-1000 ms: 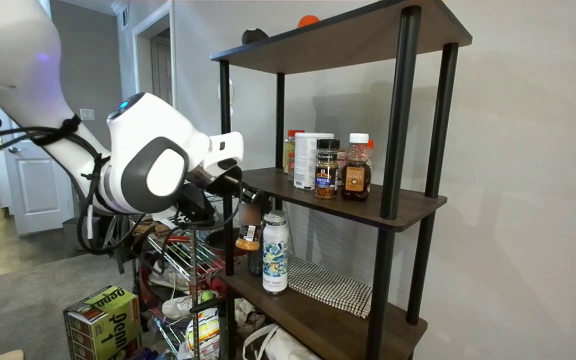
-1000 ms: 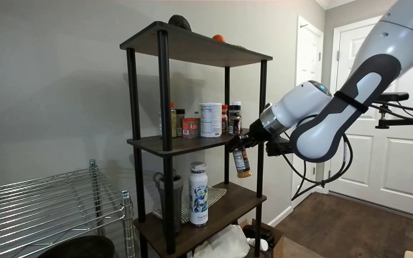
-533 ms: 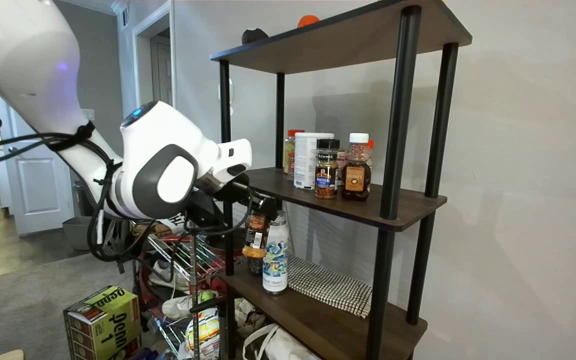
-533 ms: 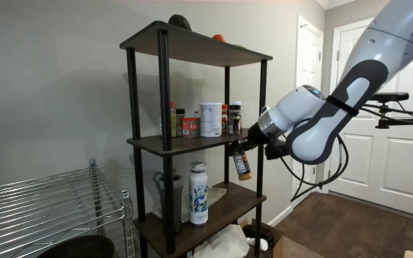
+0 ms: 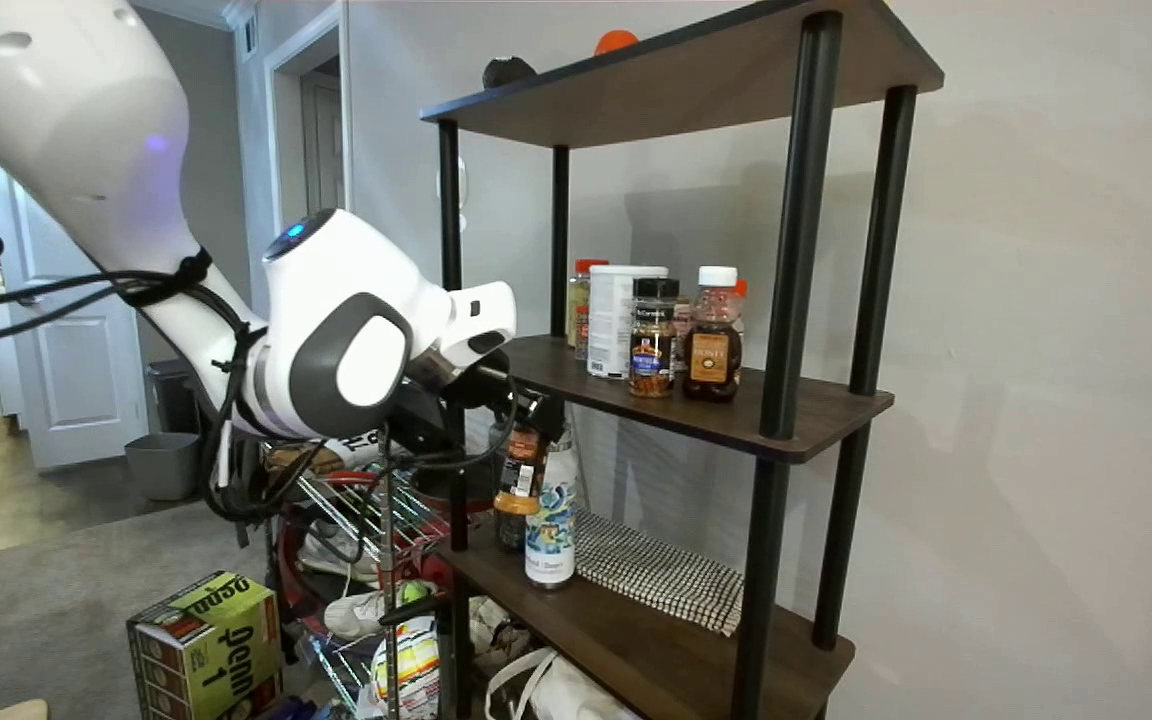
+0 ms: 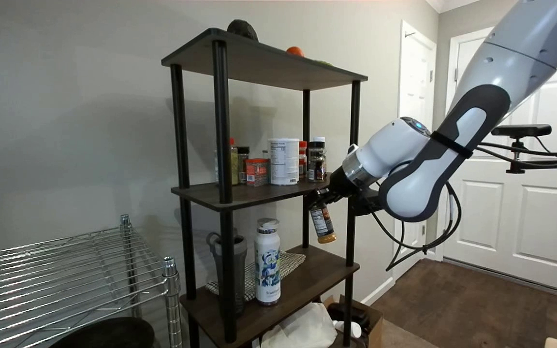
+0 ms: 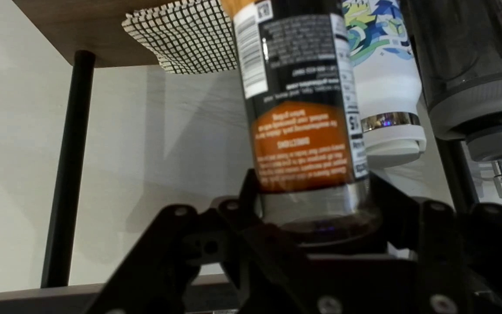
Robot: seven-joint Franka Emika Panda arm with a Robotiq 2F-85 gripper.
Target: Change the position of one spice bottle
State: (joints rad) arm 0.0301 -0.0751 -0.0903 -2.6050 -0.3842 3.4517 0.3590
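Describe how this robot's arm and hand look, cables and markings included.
The glossy white, rounded arm has dark grey trim around pale oval panels, a glowing blue light, a silver ring and a wide black strap holding thin black cables. The jointed, angular black hand carries pale round screw heads. No lettering can be made out on either.

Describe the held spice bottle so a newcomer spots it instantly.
Find the dark shelf unit. Below the level of its second shelf from the top, the gripper holds the tilted spice bottle. Its black-and-orange label sets it apart from the upright white water bottle and dark grey bottle nearby.
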